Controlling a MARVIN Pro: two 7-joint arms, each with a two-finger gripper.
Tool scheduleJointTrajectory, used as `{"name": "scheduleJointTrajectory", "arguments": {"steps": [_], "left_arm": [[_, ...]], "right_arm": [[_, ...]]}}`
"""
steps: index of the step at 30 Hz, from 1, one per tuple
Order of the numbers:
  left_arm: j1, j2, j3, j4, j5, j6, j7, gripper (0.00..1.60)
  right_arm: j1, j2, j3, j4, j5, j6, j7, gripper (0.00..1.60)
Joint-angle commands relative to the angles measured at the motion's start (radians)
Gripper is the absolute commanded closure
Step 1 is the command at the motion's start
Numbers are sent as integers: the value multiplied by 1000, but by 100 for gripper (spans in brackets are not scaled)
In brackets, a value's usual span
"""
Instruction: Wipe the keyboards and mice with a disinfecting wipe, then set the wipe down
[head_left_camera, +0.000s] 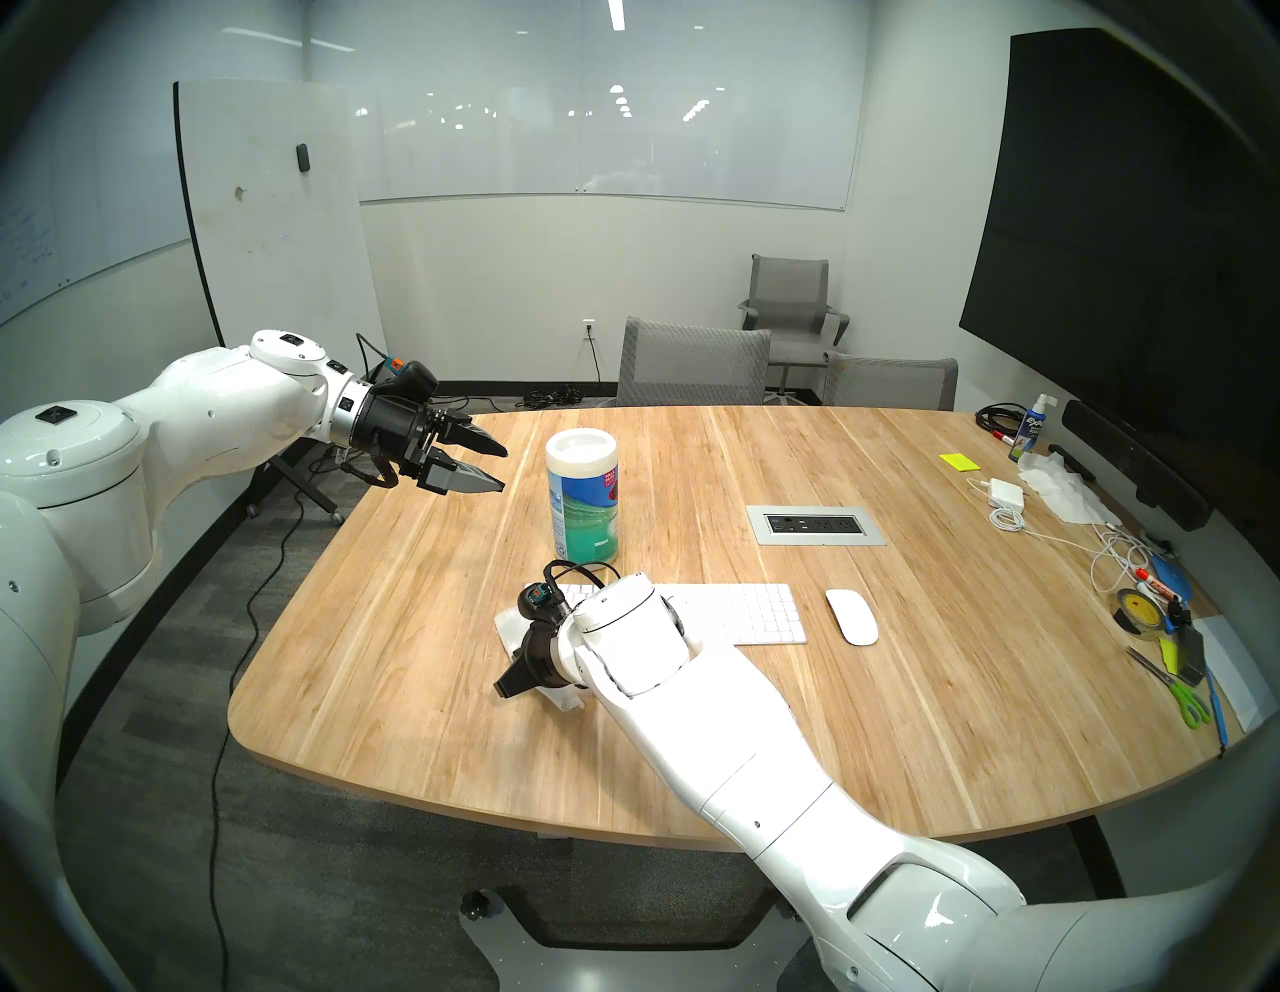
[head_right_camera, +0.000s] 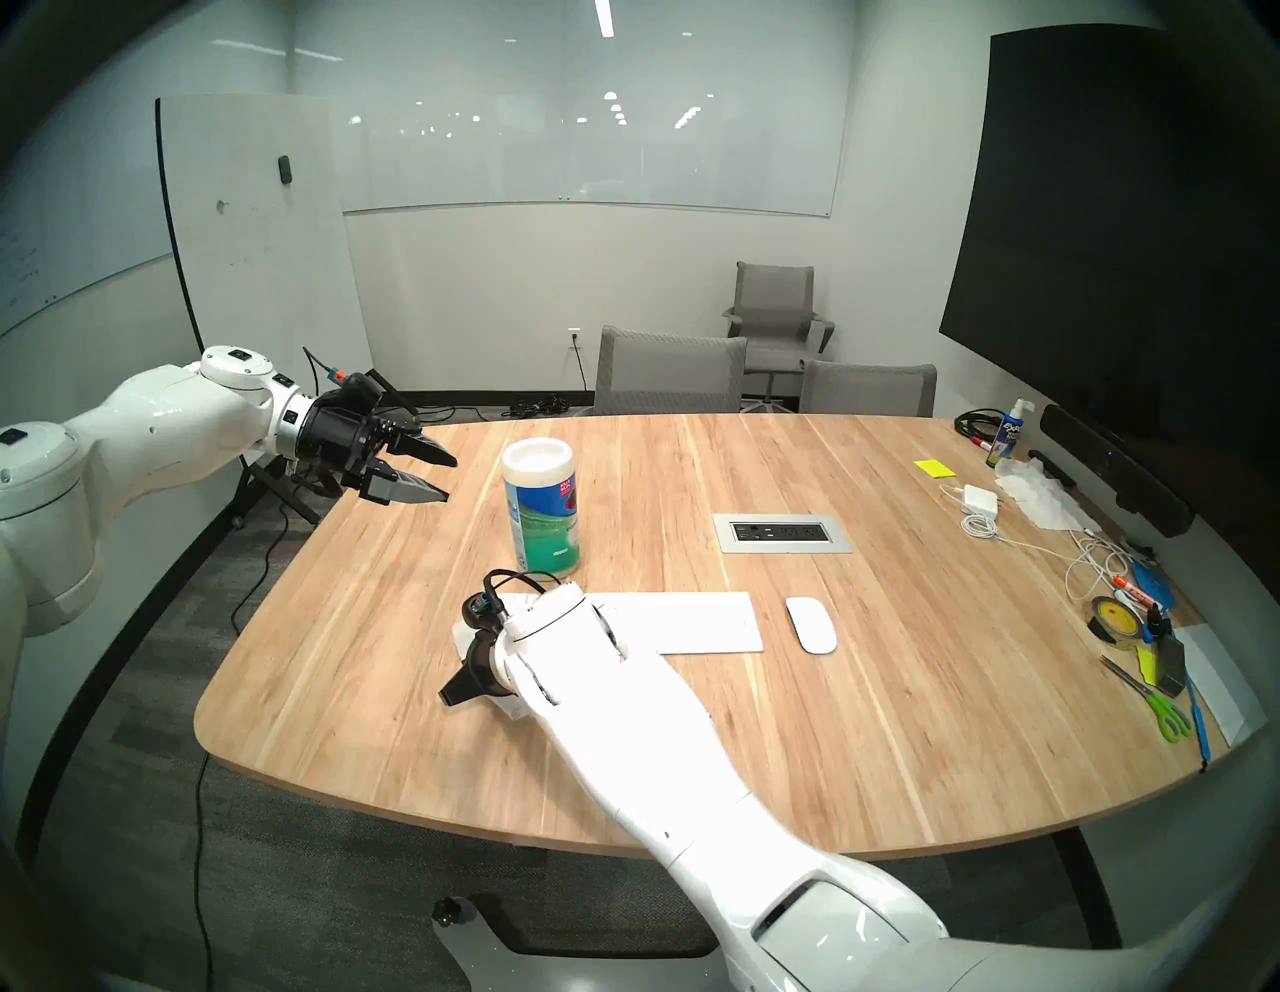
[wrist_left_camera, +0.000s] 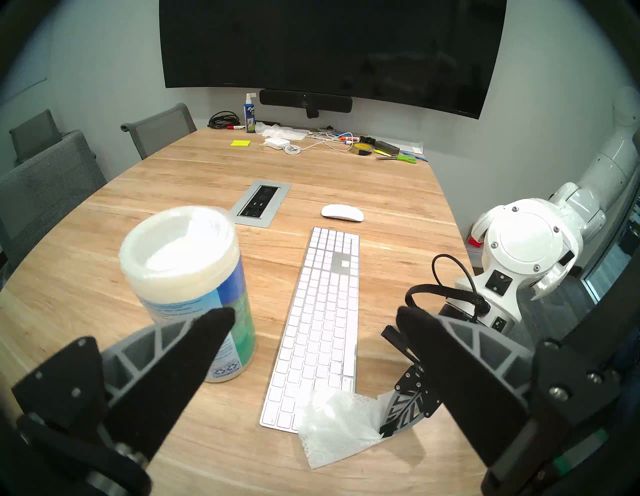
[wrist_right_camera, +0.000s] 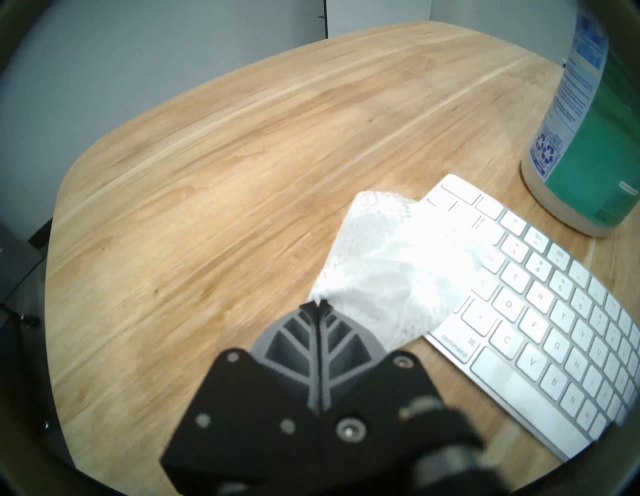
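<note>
The wipe (wrist_right_camera: 384, 273) drapes over the keyboard's (wrist_right_camera: 540, 311) left end at centre frame, pinched by the right hand (wrist_right_camera: 317, 306), whose fingers are clamped together. In the head view the arm hides that end. The mouse (head_left_camera: 851, 616) sits just right. The left hand (head_left_camera: 485, 464) hangs empty and spread, upper left, beside the canister (head_left_camera: 582, 495) on the table (head_left_camera: 900, 727).

Wooden table (head_left_camera: 796, 727), grey chairs (head_left_camera: 692, 364), glass whiteboard wall (head_left_camera: 609, 125), dark screen (head_left_camera: 1122, 242), grey carpet (head_left_camera: 173, 796).

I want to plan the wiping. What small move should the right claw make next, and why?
Probably drag the wipe along the keyboard toward the mouse. The right claw is shut on the wipe's corner, and the wipe covers only the keyboard's left end.
</note>
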Motion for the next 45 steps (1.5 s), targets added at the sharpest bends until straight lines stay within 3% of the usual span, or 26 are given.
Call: {"name": "scheduleJointTrajectory", "arguments": {"steps": [1, 20, 45], "left_arm": [[-25, -1, -4, 1, -10, 1, 1, 0], [-24, -1, -5, 2, -9, 1, 1, 0], [-24, -1, -7, 2, -7, 1, 1, 0]], "right_arm": [[19, 17, 25, -37, 2, -9, 0, 160], [81, 90, 101, -14, -1, -26, 15, 160], [191, 207, 249, 129, 10, -82, 66, 160]]}}
